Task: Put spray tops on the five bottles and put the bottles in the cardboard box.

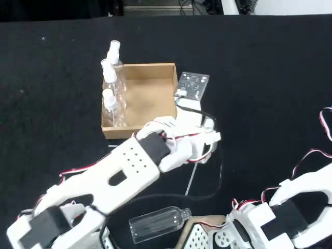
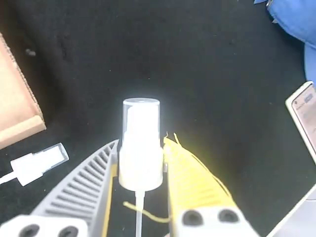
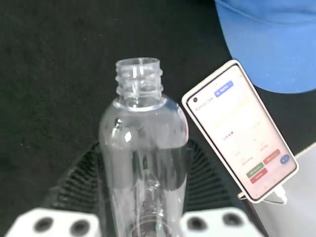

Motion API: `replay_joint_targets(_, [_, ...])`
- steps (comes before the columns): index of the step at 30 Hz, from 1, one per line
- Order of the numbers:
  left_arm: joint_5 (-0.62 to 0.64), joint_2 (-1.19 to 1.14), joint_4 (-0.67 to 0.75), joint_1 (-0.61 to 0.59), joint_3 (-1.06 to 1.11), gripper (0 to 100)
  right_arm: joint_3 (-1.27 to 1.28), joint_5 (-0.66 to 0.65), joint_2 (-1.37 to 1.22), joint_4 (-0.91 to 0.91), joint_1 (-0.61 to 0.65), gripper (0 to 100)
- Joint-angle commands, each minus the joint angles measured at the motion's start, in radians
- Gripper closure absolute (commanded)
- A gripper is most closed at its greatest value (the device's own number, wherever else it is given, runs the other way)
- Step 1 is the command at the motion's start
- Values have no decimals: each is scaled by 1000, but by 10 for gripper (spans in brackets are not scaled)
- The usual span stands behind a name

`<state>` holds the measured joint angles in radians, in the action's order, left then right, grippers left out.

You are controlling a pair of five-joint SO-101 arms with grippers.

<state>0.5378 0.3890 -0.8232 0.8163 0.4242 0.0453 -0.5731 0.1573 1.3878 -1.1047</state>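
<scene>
In the left wrist view the left gripper [image 2: 141,148] is seen closed narrowly on a spray top [image 2: 141,123]. A loose top [image 2: 37,163] lies on the table [image 2: 197,59] near a corner of the box [image 2: 17,111]. In the right wrist view a topless bottle [image 3: 143,138] is gripped by the right gripper [image 3: 145,197], with a phone [image 3: 239,133] beyond it. In the high view three topped bottles [image 1: 111,96] are shown along the box's left wall, with bare floor beside them. A lying bottle [image 1: 158,223] is seen at the near edge; it is not the gripped one. The left arm's camera board is held just beside the box's far right corner, and open table is left to the right of it.
</scene>
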Motion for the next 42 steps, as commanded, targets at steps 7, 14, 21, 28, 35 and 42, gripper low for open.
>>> replay_joint_targets(7, [-6,270,115,25,104,971,-87,20,18,18,29,988])
replay_joint_targets(14, [-114,509,241,21,199,971,-110,83,31,95,130,988])
replay_joint_targets(21, [-298,743,258,-137,200,971,-77,204,182,97,252,988])
replay_joint_targets(28, [-298,882,265,-386,205,971,76,393,424,48,612,988])
replay_joint_targets(35, [-305,918,265,-572,202,971,303,531,650,-178,1008,988])
replay_joint_targets(42, [-305,953,370,-601,234,970,599,555,811,-466,1323,987])
